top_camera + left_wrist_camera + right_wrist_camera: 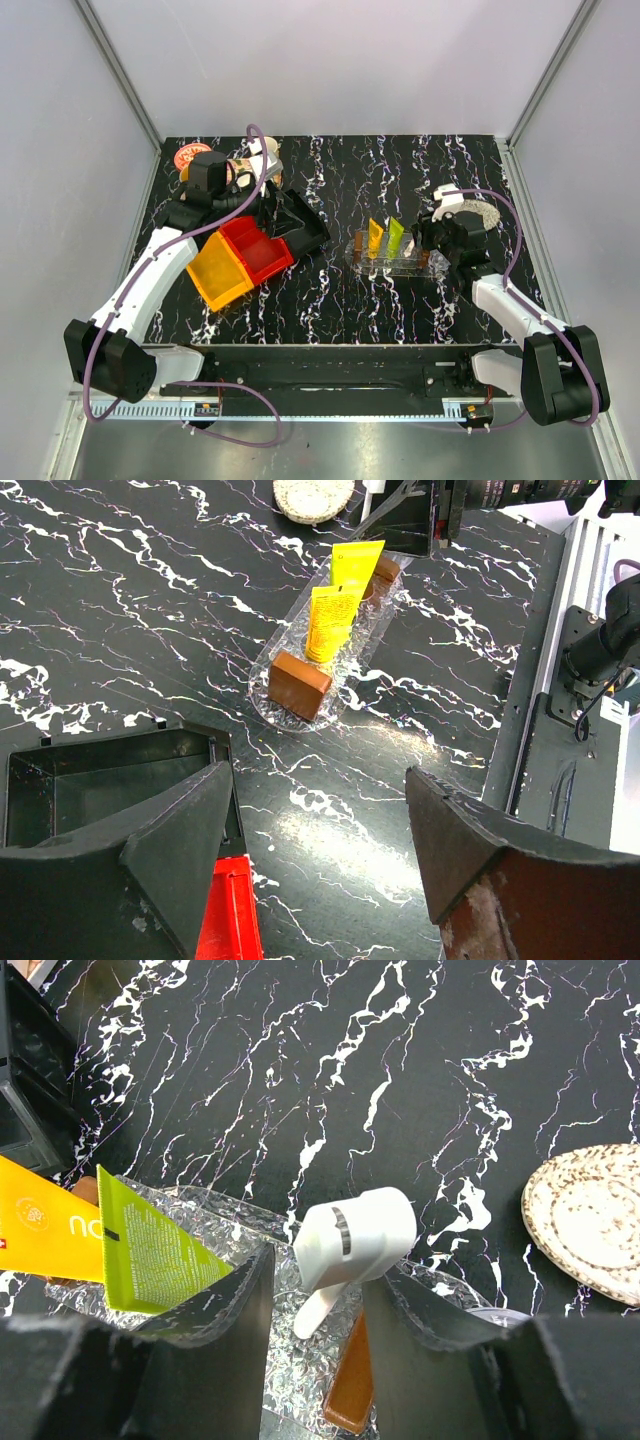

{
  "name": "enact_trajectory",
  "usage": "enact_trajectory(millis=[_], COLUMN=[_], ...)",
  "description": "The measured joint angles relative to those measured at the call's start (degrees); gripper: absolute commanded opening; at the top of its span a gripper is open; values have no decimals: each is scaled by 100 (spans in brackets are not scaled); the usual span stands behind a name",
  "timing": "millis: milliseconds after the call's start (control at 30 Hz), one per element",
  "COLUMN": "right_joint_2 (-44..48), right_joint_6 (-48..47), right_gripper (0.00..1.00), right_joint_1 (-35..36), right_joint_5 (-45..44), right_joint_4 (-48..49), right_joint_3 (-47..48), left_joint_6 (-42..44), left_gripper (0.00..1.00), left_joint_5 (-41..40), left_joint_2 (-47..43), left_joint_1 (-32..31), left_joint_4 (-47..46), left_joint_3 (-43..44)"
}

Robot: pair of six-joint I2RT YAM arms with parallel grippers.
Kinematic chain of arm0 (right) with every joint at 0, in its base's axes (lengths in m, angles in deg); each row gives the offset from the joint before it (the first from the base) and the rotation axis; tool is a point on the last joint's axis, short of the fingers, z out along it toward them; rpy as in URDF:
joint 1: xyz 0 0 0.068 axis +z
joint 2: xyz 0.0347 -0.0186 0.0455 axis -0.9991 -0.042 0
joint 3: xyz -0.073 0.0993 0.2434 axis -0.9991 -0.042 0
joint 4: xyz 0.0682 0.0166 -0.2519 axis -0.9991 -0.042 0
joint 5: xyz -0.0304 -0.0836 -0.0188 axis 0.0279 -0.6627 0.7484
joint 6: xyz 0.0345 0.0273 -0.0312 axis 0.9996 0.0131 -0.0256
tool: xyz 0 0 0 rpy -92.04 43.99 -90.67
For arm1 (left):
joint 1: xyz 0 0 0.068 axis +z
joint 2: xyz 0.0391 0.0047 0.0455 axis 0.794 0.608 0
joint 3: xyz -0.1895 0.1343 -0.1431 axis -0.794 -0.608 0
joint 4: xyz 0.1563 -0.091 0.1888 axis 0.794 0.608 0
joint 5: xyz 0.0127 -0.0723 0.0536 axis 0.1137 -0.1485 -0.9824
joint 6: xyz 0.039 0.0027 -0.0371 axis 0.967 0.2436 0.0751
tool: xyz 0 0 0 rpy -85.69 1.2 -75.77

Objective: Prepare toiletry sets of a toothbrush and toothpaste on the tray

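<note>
The clear oval tray (262, 702) lies mid-table with the brown-ended rack (298, 684) on it. The orange-yellow toothpaste tube (375, 238) and the lime green tube (396, 236) stand in the rack, and both show in the right wrist view, orange-yellow (45, 1230) and green (150, 1255). My right gripper (318, 1270) is at the rack's right end, jaws apart. The white toothbrush (355, 1235) stands tilted between them over the crinkled clear plastic, with a gap on each side of its stick. My left gripper (320, 860) is open and empty over the table beside the bins.
A black bin (300, 228), a red bin (258, 248) and a yellow bin (220, 272) sit at the left under my left arm. A floral tray (192, 155) with cups (262, 150) is at the back left. A woven round mat (482, 212) lies behind my right gripper.
</note>
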Motion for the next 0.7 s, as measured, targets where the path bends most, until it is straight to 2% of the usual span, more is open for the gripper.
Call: enact_trajectory(millis=[700], right_joint_2=[2], right_joint_6=[0], right_gripper=[52], right_joint_1=[-85], right_joint_5=[2], right_joint_4=[-68], right_joint_3=[0], left_joint_6=[24], left_gripper=[74], left_joint_5=[4], left_joint_2=[0], left_joint_1=[15], left_joint_4=[79], left_joint_3=[-2])
